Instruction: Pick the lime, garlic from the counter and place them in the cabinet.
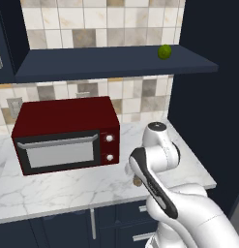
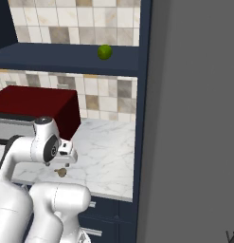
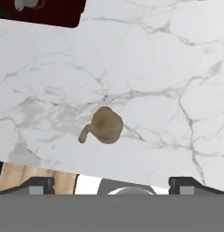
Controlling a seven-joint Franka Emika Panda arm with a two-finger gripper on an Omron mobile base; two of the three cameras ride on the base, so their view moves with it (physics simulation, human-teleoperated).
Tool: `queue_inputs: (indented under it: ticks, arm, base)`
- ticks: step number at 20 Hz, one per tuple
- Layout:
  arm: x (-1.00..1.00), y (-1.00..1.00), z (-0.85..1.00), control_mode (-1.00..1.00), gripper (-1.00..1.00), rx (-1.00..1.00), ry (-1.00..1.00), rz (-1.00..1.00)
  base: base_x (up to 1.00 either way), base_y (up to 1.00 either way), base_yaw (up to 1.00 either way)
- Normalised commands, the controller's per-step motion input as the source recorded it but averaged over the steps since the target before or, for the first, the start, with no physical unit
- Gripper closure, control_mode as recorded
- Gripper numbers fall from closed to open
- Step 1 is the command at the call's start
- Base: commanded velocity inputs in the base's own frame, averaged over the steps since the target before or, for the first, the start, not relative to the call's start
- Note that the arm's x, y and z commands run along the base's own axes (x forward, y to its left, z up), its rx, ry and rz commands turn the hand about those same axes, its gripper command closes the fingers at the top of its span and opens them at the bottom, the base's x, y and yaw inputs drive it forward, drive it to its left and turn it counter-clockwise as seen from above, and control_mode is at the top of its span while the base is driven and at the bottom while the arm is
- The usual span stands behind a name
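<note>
The garlic (image 1: 137, 181) is peeking out from behind the robot's white forearm in the left base view — only a sliver of tan is showing. In the right base view it (image 2: 62, 172) is sitting under the wrist, too small for its shape to be made out. The red microwave (image 2: 38, 110) is running off that view's left edge — and in the hand view only a dark corner of it (image 3: 45, 11) is showing.
</note>
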Motion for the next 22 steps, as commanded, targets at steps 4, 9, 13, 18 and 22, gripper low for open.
queue_inputs:
  ticks: [4, 9, 13, 18, 22]
  arm:
    - [0.21, 0.06, -0.42, -1.00, -1.00, -0.02, 0.04, 0.00]
    - [0.19, 0.07, -0.36, -1.00, -1.00, 0.00, 0.06, 0.00]
    - [0.16, 0.08, -0.29, -1.00, -1.00, 0.00, 0.07, 0.00]
    - [0.07, 0.00, -0.34, -1.00, -1.00, 0.00, 0.06, 0.00]
    - [0.05, 0.00, -0.27, -1.00, -1.00, 0.00, 0.03, 0.00]
  base:
    - [0.00, 0.00, 0.00]
    - [0.00, 0.00, 0.00]
    - [0.00, 0.00, 0.00]
    - [0.00, 0.00, 0.00]
    - [0.00, 0.00, 0.00]
